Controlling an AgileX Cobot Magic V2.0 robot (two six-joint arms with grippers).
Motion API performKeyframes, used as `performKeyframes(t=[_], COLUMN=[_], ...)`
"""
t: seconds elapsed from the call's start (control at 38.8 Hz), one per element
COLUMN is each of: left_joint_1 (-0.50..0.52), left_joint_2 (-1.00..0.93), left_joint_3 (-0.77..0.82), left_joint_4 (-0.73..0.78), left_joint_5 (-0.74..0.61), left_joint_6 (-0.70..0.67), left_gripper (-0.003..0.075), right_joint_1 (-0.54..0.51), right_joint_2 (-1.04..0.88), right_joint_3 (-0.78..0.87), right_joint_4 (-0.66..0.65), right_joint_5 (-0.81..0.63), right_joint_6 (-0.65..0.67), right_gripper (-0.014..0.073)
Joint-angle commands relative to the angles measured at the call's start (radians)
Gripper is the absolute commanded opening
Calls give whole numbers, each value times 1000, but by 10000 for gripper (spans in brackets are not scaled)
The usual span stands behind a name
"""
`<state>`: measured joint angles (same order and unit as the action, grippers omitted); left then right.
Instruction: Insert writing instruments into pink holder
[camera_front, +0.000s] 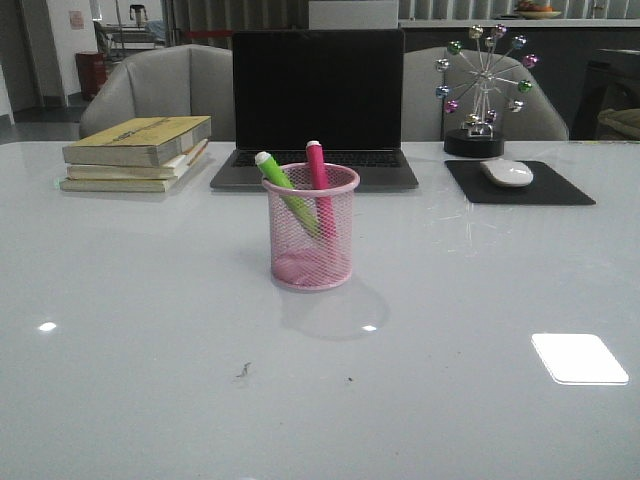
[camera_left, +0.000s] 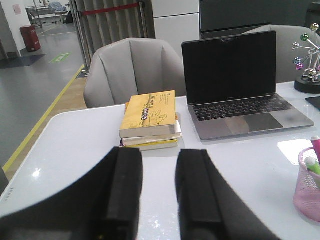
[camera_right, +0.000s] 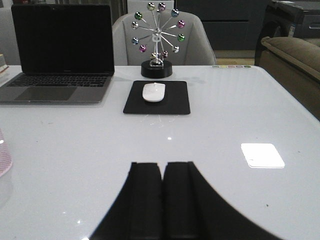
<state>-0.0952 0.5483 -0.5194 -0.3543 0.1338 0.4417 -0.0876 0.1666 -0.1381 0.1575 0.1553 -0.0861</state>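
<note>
Left gripper (camera_left: 159, 192): seen only in its own wrist view; the two dark fingers (camera_left: 122, 192) stand apart with bare table between them, holding nothing, above the white table.
Right gripper (camera_right: 162, 197): seen only in its own wrist view; the fingers (camera_right: 146, 197) are pressed together with only a thin seam between, nothing held.
Table (camera_front: 130, 380): glossy white, with bright light patches near the front; neither gripper shows in the front view.
Pink holder (camera_front: 311, 228): upright at the table's centre in the front view, well apart from everything else.
Green highlighter (camera_front: 283, 190): inside the holder, leaning toward 11 o'clock, pale cap above the rim.
Pink highlighter (camera_front: 319, 180): inside the holder just beside the green one, nearly upright at 12 o'clock, tip above the rim.
Books (camera_front: 140, 152): a stack at 10 o'clock from the holder, yellow cover on top.
Laptop (camera_front: 317, 105): open, screen dark, at 12 o'clock behind the holder.
Mouse (camera_front: 507, 172): white, lying on a black pad (camera_front: 520, 185) at 2 o'clock.
Ferris-wheel ornament (camera_front: 485, 90): on a dark base behind the pad.
Chairs (camera_front: 150, 85): grey, beyond the table's far edge.
</note>
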Motion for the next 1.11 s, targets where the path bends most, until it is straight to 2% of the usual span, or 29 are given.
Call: performKeyframes(t=[0.0, 0.08, 0.41, 0.54, 1.08], left_joint_1=[3, 3, 3, 3, 3], left_joint_2=[-2, -2, -2, -2, -2], left_joint_3=[-29, -29, -29, -29, -29], left_joint_4=[-7, -7, -7, -7, -7], left_joint_5=[-78, -78, -78, -78, -78], left_joint_6=[-3, -3, -3, -3, -3], left_gripper=[258, 258, 258, 258, 258], right_joint_1=[9, 24, 59, 59, 59], right_joint_2=[-8, -39, -167, -194, -196], right_joint_3=[-11, 16, 172, 169, 169], right_joint_4=[-118, -148, -121, -120, -119], right_joint_5=[-89, -90, -131, -67, -65], right_joint_6=[112, 149, 149, 146, 143], right_gripper=[29, 29, 29, 29, 29])
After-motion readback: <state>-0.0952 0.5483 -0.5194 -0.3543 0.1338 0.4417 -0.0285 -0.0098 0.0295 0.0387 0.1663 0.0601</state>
